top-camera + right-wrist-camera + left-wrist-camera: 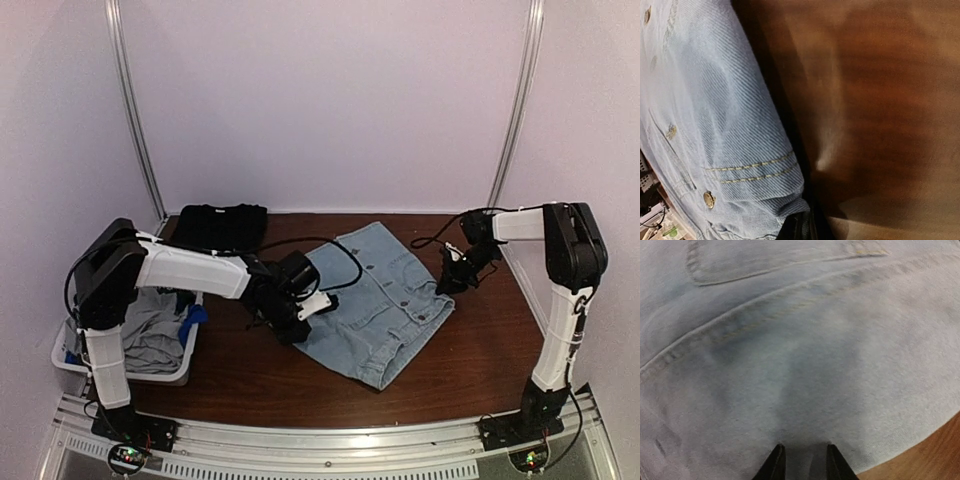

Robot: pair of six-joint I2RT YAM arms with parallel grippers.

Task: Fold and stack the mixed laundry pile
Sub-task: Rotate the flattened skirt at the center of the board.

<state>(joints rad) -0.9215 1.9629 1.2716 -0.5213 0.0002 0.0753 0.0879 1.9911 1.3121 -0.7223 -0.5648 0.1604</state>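
A: Light-blue denim buttoned piece (385, 300)?
B: Flat on brown wooden table (480, 355) — left gripper (806, 466) over its left edge, jaws apart.
A: Right gripper (801, 227)?
B: Right edge — jaws together, pinch unclear.

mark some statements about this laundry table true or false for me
1. The denim piece lies spread out on the table. True.
2. The black shirt is inside the basket. False: it lies folded at the table's back left, outside the basket.
3. The basket holds a grey item and a blue item. True.
4. The right claw is over the basket. False: it is at the right edge of the denim piece, across the table from the basket.
5. The left claw is over the denim piece near its left edge. True.
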